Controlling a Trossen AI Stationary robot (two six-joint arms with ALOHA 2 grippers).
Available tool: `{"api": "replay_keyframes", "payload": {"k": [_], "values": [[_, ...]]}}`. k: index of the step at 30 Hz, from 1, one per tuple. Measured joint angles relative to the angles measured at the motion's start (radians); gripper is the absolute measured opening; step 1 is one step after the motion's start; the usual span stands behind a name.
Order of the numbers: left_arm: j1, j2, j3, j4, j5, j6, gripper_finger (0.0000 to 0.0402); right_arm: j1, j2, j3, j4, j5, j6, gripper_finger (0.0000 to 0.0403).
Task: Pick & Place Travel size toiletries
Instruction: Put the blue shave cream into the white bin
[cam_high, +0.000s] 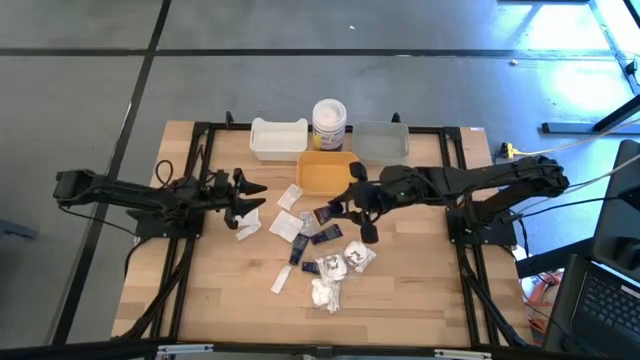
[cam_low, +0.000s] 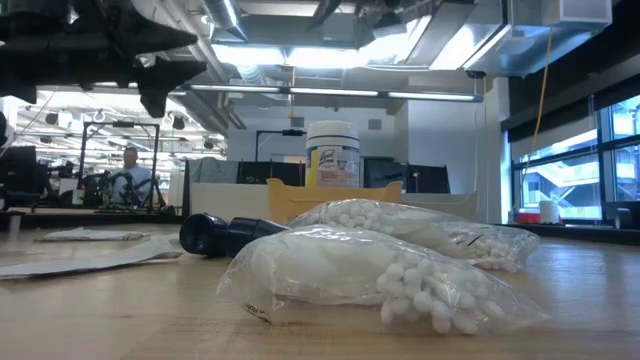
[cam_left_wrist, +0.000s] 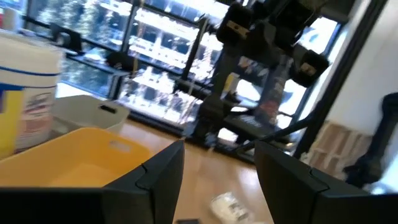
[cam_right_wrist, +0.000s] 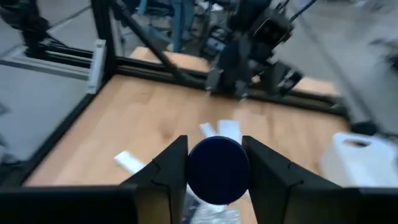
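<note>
Right gripper (cam_right_wrist: 216, 171) raised above the middle of the wooden worktop (cam_high: 400, 290), jaws clamped on a small black cylindrical tube (cam_right_wrist: 217, 170), round end cap facing the wrist camera, one dark finger flush on each side. In the high view, right gripper (cam_high: 366, 212) just below the near edge of the yellow rectangular tray (cam_high: 325, 171); tube's long axis apparently in line with the fingers, so pointing out ahead of the gripper rather than across it.

Key relation for the coming move, as a judgement: yellow tray just beside the loaded jaws, toward the far edge of the worktop, with the white tray (cam_high: 277, 137) and the grey tray (cam_high: 382, 141) behind it and a white jar with a yellow label (cam_high: 329, 124) between those two. Right arm clearly nearer.

Left gripper (cam_high: 247, 199) hovering to the left of the pile, jaws parted halfway and empty, pointed toward the yellow tray.

Remaining toiletries scattered on the worktop: flat white sachets (cam_high: 285, 225), dark tubes (cam_high: 325, 235), clear bags of white fluffy pieces (cam_high: 335, 268).
</note>
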Motion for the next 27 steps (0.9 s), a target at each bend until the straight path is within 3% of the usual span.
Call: {"api": "replay_keyframes", "payload": {"k": [4,14,19,27], "values": [[0.0,0.137,0.03,0.116,0.0,-0.059,0.0193,0.014,-0.001,0.0,0.058,0.049,-0.068,0.0145],[0.0,0.459,0.287,0.117,0.003,-0.075,0.0193,0.022,-0.026,0.0,0.109,0.05,-0.117,0.0131],[0.0,0.546,0.372,0.119,0.048,-0.074,0.0193,0.038,-0.069,0.0,0.107,0.049,-0.122,0.0151],[0.0,0.676,0.391,0.39,0.08,-0.108,0.0193,0.077,-0.145,0.0,0.062,0.049,-0.14,0.013]]}}
